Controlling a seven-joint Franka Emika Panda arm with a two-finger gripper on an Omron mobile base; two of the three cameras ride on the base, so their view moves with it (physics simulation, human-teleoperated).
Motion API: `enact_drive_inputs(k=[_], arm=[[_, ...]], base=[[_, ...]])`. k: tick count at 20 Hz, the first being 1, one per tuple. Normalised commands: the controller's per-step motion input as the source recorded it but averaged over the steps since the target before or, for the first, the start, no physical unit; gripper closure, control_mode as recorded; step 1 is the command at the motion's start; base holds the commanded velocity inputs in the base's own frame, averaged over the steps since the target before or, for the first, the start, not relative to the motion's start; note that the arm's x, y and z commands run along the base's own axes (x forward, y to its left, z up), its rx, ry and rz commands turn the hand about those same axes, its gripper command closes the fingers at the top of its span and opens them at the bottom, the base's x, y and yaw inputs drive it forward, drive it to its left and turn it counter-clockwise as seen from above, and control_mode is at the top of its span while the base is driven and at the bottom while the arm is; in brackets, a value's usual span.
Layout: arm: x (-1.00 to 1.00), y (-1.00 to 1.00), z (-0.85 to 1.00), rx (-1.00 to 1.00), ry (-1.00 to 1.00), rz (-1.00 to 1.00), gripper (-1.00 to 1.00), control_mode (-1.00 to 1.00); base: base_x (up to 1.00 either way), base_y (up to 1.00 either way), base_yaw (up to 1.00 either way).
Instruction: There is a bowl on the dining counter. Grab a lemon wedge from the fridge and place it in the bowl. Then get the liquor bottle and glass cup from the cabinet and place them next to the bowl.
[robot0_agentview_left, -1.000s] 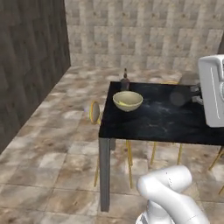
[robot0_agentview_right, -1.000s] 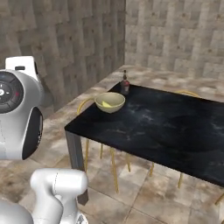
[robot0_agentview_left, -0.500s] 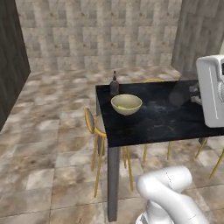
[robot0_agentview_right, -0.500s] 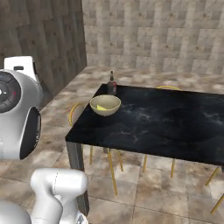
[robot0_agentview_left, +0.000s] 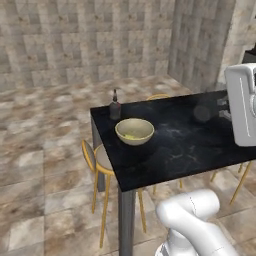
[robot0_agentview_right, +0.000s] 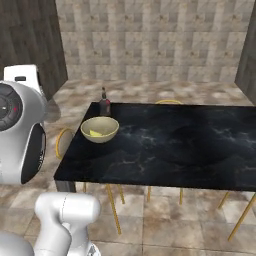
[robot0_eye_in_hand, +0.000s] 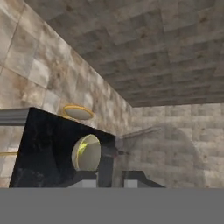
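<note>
The pale yellow-beige bowl (robot0_agentview_left: 134, 131) (robot0_agentview_right: 100, 129) (robot0_eye_in_hand: 87, 152) sits near the end of the black dining counter (robot0_agentview_left: 185, 142) (robot0_agentview_right: 175, 145) (robot0_eye_in_hand: 43, 148). A small yellow-green lemon wedge (robot0_agentview_left: 130, 136) (robot0_agentview_right: 95, 133) lies inside it. The dark liquor bottle (robot0_agentview_left: 115, 106) (robot0_agentview_right: 104, 104) stands upright just beyond the bowl, close to the counter's corner. My gripper (robot0_eye_in_hand: 111, 178) is shut on the see-through glass cup (robot0_agentview_left: 202, 113) (robot0_agentview_right: 51, 111) (robot0_eye_in_hand: 162, 151). I hold the cup in the air, above the counter's level and off to one side of the bowl.
Yellow-legged round stools stand around the counter: one (robot0_agentview_left: 101, 159) (robot0_agentview_right: 64, 142) at its near end, another (robot0_agentview_left: 158, 96) (robot0_agentview_right: 168, 102) on the far side. My white arm (robot0_agentview_left: 242, 105) (robot0_agentview_right: 17, 130) fills one side of each base view. Tiled floor surrounds the counter.
The whole picture has shifted: the base has swung round and the counter looks nearer. Bowl and bottle keep their places on it. The glass cup stays in my gripper.
</note>
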Motion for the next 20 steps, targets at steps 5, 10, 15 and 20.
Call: enact_drive_inputs(k=[5,10,15,20], arm=[[0.00,0.00,0.00,0.00,0.00,0.00,1.00,1.00],[0.00,0.00,0.00,0.00,0.00,0.00,1.00,1.00],[0.06,0.17,-0.64,0.00,0.18,0.01,1.00,-1.00],[0.02,0.05,-0.92,-0.03,0.28,0.16,1.00,-1.00]], base=[[0.58,0.09,-0.08],[0.17,0.29,0.00],[0.02,0.06,0.00],[0.00,0.00,0.00]])
